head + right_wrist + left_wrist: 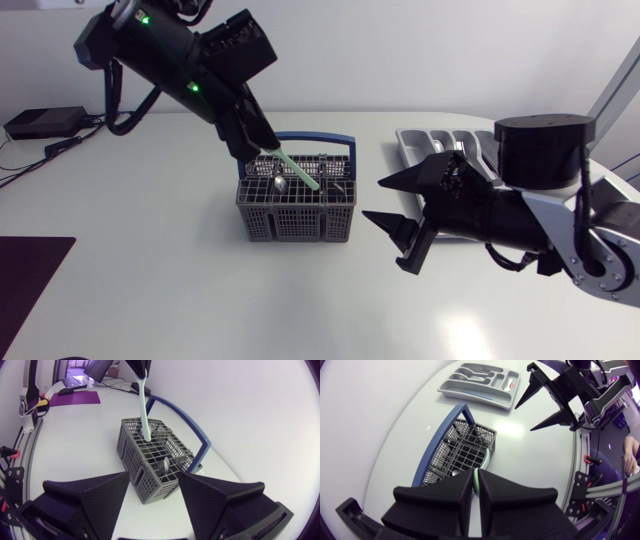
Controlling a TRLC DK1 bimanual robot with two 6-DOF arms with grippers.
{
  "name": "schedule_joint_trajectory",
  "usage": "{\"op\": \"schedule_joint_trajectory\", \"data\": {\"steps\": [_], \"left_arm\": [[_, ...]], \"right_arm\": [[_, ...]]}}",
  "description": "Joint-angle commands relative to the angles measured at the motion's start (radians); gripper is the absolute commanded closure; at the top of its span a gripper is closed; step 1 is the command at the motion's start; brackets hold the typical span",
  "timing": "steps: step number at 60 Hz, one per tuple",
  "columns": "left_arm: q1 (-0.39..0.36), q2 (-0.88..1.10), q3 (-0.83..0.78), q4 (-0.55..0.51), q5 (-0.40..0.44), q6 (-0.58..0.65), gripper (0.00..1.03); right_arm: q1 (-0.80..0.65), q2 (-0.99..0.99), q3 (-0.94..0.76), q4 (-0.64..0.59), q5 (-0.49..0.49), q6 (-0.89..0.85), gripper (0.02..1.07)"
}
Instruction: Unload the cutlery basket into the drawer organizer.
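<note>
The grey wire cutlery basket [296,210] with a blue handle stands mid-table. My left gripper [261,147] hangs over its back left corner, shut on the handle of a pale green utensil [298,171] whose lower end is just above the basket. In the left wrist view the green utensil [476,484] is pinched between the fingers above the basket [462,447]. A metal piece [281,184] stays in the basket. My right gripper [392,203] is open and empty, to the right of the basket, in front of the grey drawer organizer [425,140].
The organizer [479,384] holds several pieces of cutlery, one with a red end [510,383]. A black box [44,122] with cables sits at the back left. A dark mat [28,268] lies at the front left edge.
</note>
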Motion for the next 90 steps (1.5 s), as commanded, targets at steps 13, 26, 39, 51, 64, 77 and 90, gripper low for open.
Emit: {"op": "schedule_joint_trajectory", "data": {"steps": [13, 26, 39, 51, 64, 77, 90], "left_arm": [[-0.085, 0.156, 0.033, 0.102, 0.065, -0.263, 1.0], [-0.112, 0.224, 0.092, 0.165, 0.093, -0.377, 1.0], [-0.138, 0.25, 0.134, 0.185, 0.093, -0.443, 1.0], [-0.169, 0.256, 0.137, 0.184, 0.093, -0.47, 1.0], [-0.178, 0.259, 0.134, 0.182, 0.093, -0.487, 1.0], [-0.194, 0.268, 0.135, 0.182, 0.093, -0.499, 1.0], [-0.204, 0.273, 0.137, 0.184, 0.093, -0.509, 1.0]], "right_arm": [[0.057, -0.098, -0.044, 0.009, 0.14, 0.018, 0.4], [0.074, -0.093, -0.055, 0.027, 0.179, 0.018, 0.54], [0.094, -0.038, -0.058, 0.076, 0.237, 0.01, 0.54], [0.095, -0.015, -0.058, 0.13, 0.283, 0.0, 0.53], [0.097, 0.002, -0.06, 0.144, 0.294, -0.01, 0.53], [0.098, 0.008, -0.063, 0.154, 0.301, -0.02, 0.71], [0.105, 0.025, -0.064, 0.173, 0.311, -0.022, 0.78]]}}
